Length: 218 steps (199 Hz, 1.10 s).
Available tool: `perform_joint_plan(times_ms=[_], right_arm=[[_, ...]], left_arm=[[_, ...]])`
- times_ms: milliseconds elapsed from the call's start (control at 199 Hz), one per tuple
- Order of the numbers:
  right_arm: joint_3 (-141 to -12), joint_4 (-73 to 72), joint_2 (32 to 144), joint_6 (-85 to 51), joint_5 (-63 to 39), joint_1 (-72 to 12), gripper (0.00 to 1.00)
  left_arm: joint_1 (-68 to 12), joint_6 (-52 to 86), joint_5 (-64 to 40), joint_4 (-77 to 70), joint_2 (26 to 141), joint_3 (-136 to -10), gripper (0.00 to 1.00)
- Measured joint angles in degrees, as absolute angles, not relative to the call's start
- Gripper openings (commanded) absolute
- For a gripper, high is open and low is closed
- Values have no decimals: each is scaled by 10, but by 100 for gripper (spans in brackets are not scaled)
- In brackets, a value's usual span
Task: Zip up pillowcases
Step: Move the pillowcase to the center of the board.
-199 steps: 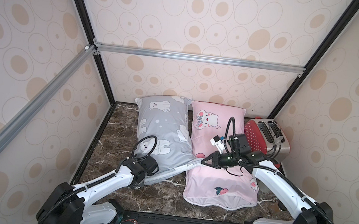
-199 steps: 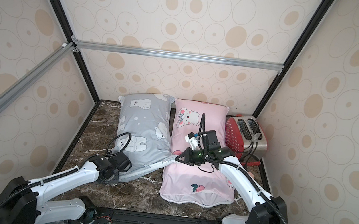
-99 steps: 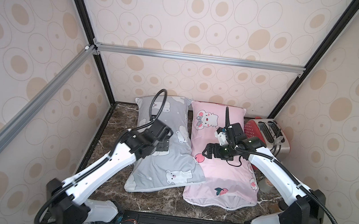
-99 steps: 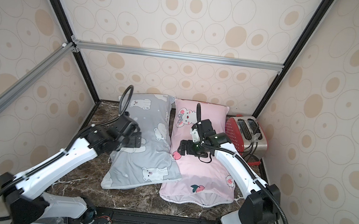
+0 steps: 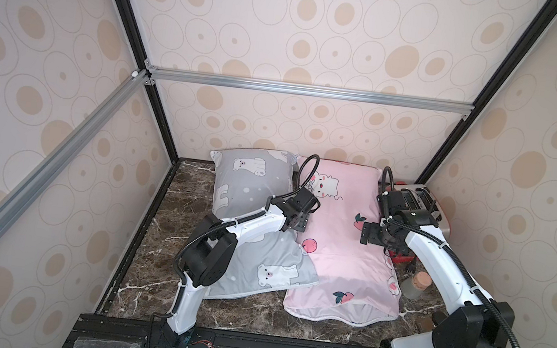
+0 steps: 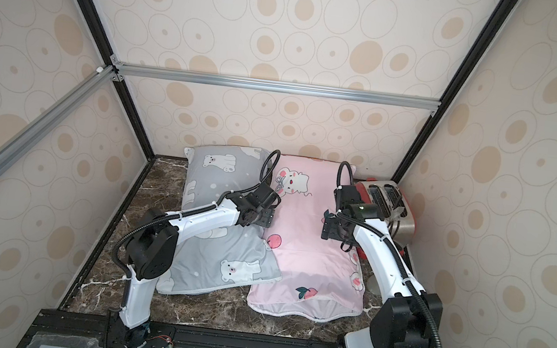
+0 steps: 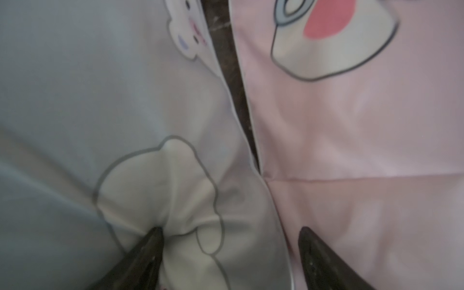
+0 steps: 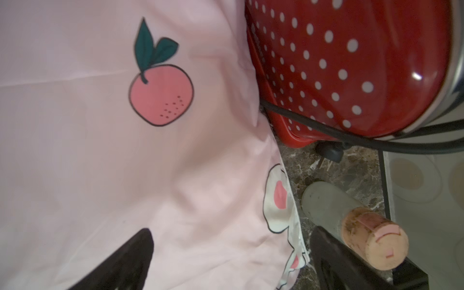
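The grey pillowcase [image 5: 252, 187] and the pink pillowcase [image 5: 336, 258] are laid side by side on the marble table [image 5: 171, 212], their long edges meeting at mid-length. That seam is straddled by the left gripper [image 7: 229, 232]. Its jaws are spread, one fingertip [image 7: 153, 238] is pressed into a bear print, and nothing is grasped. The pink one's outer edge is overhung by the right gripper [image 8: 232, 232], released and empty, with a red dotted toaster [image 8: 339, 62] and a corked jar [image 8: 351, 221] just beside. Half a second earlier, the left gripper was held over the grey pillowcase's middle and the right nearer the pink one's middle.

Even, bright top views; wrist views blurred.
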<state>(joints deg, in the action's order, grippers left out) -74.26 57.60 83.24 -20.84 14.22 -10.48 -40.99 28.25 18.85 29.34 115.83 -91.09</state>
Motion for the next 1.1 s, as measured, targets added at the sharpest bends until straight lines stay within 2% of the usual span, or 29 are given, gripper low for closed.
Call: perform_joint_plan(times_ms=[161, 322, 608, 759, 884, 985, 1095], right_arm=[[-702, 563, 837, -196, 130, -86, 100], [-700, 536, 869, -184, 90, -74, 100], [-734, 514, 965, -123, 3, -105, 100], [-814, 511, 1031, -113, -55, -184, 100], [-853, 497, 1043, -120, -112, -232, 100], [-838, 487, 1017, -126, -130, -240, 100], [-748, 480, 929, -139, -140, -221, 100]], left_arm=[[-387, 258, 224, 272, 1125, -825, 84], [-331, 222, 253, 282, 1072, -756, 83], [-262, 212, 260, 317, 1017, -738, 84], [-277, 219, 235, 326, 992, -756, 87], [-326, 233, 202, 317, 956, -788, 86], [-365, 255, 148, 279, 952, -811, 85], [-382, 277, 99, 242, 1001, -829, 82]])
